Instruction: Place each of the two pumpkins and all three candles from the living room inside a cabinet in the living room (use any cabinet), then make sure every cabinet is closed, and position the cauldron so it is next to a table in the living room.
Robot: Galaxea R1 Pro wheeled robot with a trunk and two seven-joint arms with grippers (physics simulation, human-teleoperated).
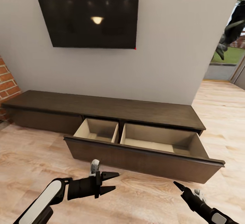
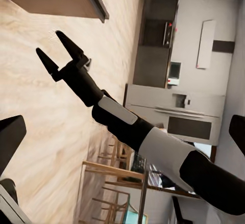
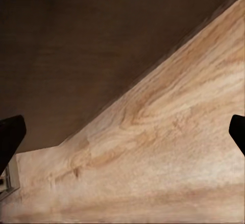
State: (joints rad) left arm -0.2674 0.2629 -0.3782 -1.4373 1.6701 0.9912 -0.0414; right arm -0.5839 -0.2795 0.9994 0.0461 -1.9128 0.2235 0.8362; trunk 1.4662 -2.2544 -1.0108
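Ahead, cabinet [image 1: 112, 110] under wall TV [image 1: 86, 11]

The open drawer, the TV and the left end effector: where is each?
Open drawer [image 1: 143, 159]: head view, on its dark front panel.
TV [image 1: 86, 11]: head view, middle of the black screen.
Left end effector [image 1: 114, 182]: head view, between its fingertips.

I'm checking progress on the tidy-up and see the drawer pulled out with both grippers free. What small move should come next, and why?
Probably turn away to look for a pumpkin or candle. The cabinet has its drawer pulled open, both pale compartments look empty, and the left gripper and right gripper are open and hold nothing, so loading comes before closing.
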